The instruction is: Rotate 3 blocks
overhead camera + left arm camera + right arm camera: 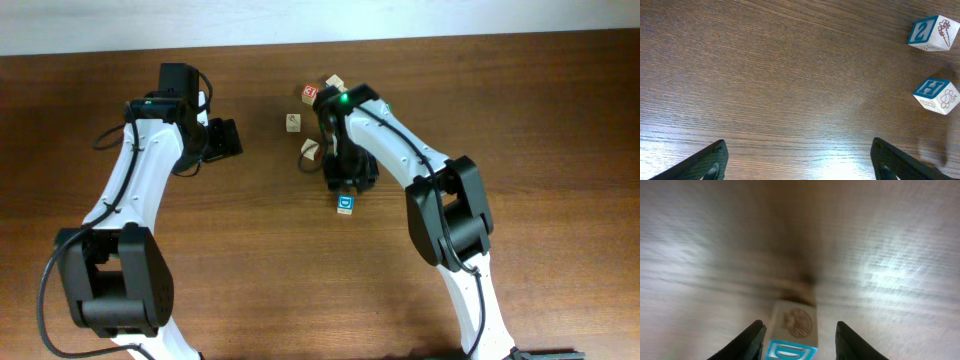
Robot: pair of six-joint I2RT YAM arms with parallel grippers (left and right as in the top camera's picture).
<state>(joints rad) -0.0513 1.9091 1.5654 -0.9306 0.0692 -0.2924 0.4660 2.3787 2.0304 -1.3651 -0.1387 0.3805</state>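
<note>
Near the overhead frame's centre, right gripper [345, 190] straddles a blue-lettered cube [792, 330], jaws parted, not clamping. Left gripper [797, 150] gapes empty; blue 2 cube [932, 32] and blue H cube [938, 95] sit upper right in its view.

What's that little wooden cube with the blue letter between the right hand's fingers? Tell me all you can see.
The small wooden cube is pale, with a blue-framed letter on its top face and a reddish-brown line drawing on a side. It sits on the brown wooden table between the fingers of the right hand, with a clear gap on one side, so it is not squeezed. The letter looks like a D.
</note>
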